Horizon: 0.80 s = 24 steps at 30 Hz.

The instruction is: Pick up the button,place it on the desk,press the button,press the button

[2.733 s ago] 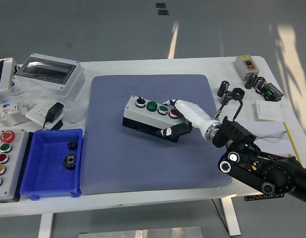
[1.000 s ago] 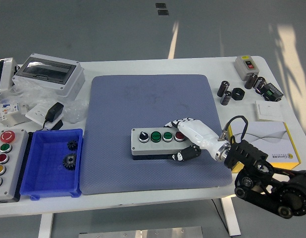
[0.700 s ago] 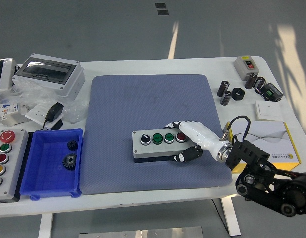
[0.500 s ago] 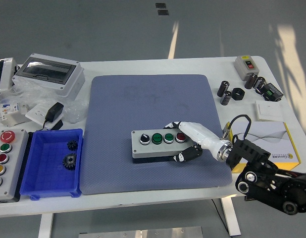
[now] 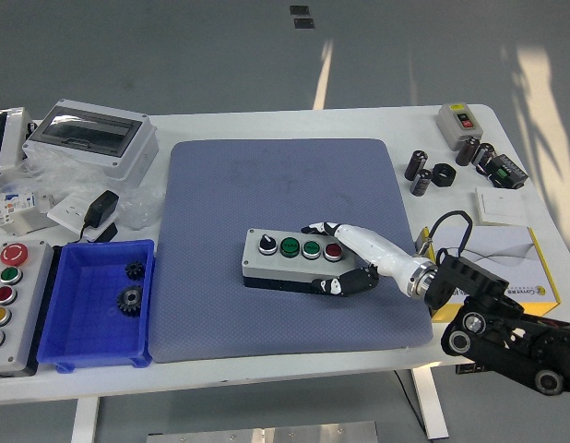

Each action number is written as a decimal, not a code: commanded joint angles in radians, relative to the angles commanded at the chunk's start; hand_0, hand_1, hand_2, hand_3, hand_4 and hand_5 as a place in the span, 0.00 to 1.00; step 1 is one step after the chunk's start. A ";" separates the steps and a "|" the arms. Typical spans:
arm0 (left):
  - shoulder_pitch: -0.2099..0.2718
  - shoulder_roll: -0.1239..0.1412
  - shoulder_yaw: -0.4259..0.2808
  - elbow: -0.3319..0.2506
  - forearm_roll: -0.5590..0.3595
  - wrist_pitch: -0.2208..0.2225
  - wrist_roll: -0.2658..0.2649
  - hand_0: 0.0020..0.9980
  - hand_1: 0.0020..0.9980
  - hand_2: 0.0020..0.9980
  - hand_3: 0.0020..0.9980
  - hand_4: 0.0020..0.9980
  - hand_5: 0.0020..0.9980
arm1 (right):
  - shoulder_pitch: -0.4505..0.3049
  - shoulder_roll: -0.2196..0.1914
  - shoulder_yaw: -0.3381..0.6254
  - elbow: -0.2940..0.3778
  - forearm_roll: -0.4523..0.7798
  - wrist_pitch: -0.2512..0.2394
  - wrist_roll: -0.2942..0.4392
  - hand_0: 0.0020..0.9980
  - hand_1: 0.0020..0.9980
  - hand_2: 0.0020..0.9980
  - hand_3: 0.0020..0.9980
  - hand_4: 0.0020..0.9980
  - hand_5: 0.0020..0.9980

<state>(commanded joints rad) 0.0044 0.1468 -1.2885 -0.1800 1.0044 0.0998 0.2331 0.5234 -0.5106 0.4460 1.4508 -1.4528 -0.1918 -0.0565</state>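
My right hand (image 5: 345,258) grips the right end of the button box (image 5: 294,260): the white fingers (image 5: 324,228) lie along its far edge and the dark thumb curls against its near side, so the fingers are closed on it. The box is a long grey case with a black base, carrying a row of four round controls: a black knob, two green buttons and a red one nearest my palm. It sits near the middle of the blue-grey mat (image 5: 283,242), its base looking flat on the cloth.

The mat has a fine dimpled weave and covers most of the white surface (image 5: 294,125). To the left stands a blue plastic bin (image 5: 96,303) with two dark gears inside, and beside it a panel of coloured buttons (image 5: 10,306). Farther back left is a grey enclosure with a clear lid (image 5: 93,137). Black cylinders (image 5: 420,173) stand at the right, well apart from my fingers, and a flat white-and-yellow package (image 5: 492,261) lies under my black forearm.
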 joint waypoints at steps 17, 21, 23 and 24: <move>-0.001 -0.002 0.006 0.000 -0.006 -0.001 0.000 0.62 0.57 0.56 0.62 0.61 0.19 | 0.007 -0.048 0.008 0.030 0.040 0.058 0.007 1.00 0.94 0.95 1.00 0.53 0.02; -0.001 -0.002 0.007 0.000 -0.006 -0.001 0.000 0.62 0.57 0.56 0.62 0.61 0.19 | 0.018 -0.054 -0.005 0.019 0.010 0.060 0.005 1.00 0.94 0.95 1.00 0.53 0.02; -0.001 -0.002 0.007 0.000 -0.006 -0.001 0.000 0.62 0.57 0.56 0.61 0.61 0.18 | 0.021 -0.056 -0.008 0.015 -0.002 0.060 0.005 1.00 0.95 0.95 1.00 0.55 0.02; -0.001 -0.002 0.007 0.000 -0.007 -0.002 0.000 0.62 0.57 0.56 0.61 0.61 0.18 | 0.023 -0.057 -0.010 0.014 -0.007 0.060 0.005 1.00 0.95 0.95 1.00 0.55 0.02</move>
<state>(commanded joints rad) 0.0030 0.1451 -1.2811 -0.1800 0.9979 0.0983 0.2328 0.5464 -0.5676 0.4361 1.4647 -1.4602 -0.1318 -0.0511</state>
